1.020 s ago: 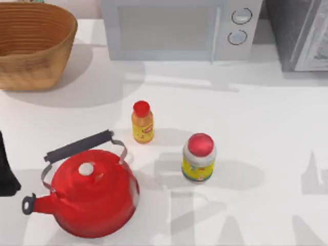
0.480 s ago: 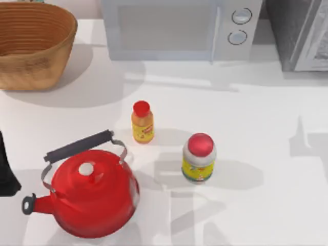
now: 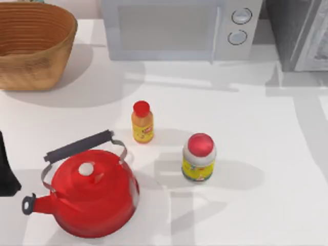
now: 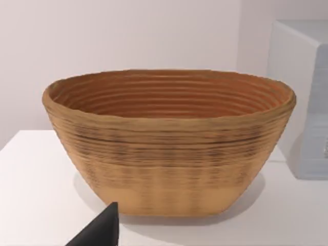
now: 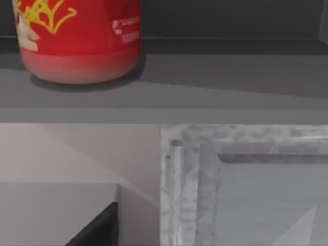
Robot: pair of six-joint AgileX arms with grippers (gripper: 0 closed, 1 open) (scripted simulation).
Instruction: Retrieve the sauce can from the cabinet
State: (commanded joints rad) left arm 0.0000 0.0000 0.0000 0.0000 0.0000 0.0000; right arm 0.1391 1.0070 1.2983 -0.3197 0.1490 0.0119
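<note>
In the right wrist view the sauce can [image 5: 79, 41] is a red cylinder with yellow print, standing on a dark grey shelf of the cabinet [image 5: 215, 87]. The can's top is cut off by the picture's edge. A pale framed door panel [image 5: 246, 184] lies beside the shelf's front edge. A dark part of my right gripper [image 5: 97, 230] shows in front of the cabinet, apart from the can. The top view has the cabinet [image 3: 300, 31] at the back right corner of the table. My left arm [image 3: 6, 169] stays parked at the table's left edge.
A white microwave [image 3: 179, 28] stands at the back centre, with a wicker basket [image 3: 33, 43] at the back left. A red kettle [image 3: 89, 192], a small orange bottle [image 3: 142, 122] and a red-capped jar [image 3: 199, 158] stand on the white table [image 3: 256, 128].
The right arm's shadow has slid across the table from the right front towards the cabinet at the back right. Nothing on the table has moved, and the left arm is still.
</note>
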